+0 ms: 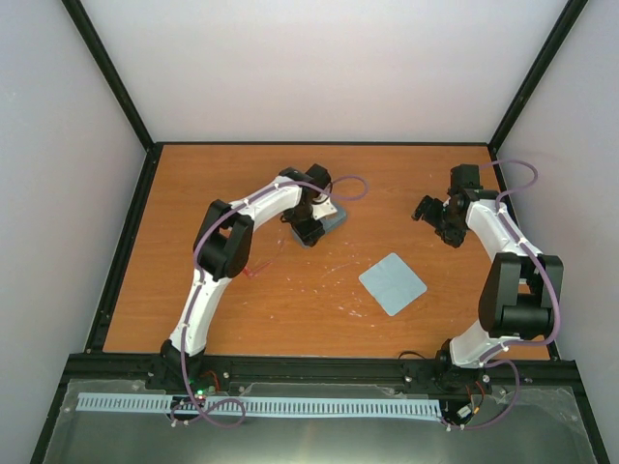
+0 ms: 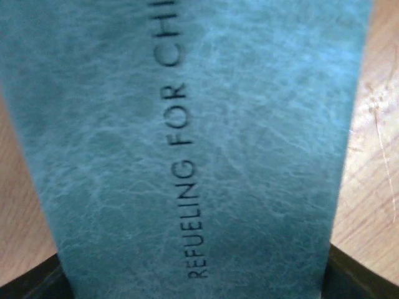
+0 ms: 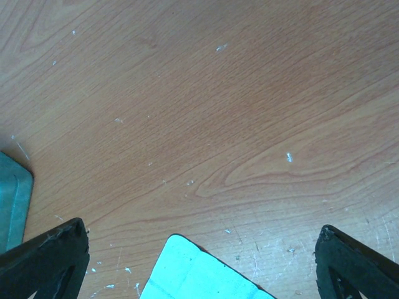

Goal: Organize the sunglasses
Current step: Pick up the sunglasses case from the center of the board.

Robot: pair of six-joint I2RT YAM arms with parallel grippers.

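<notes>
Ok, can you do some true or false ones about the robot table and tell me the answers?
1. The pale blue cloth lies flat on the table. True.
2. The right gripper is holding the cloth. False: it is open and holds nothing.
3. The case lies between the fingers of the left gripper. True.
4. The case is bright yellow. False: it is grey-blue, with writing on it.
</notes>
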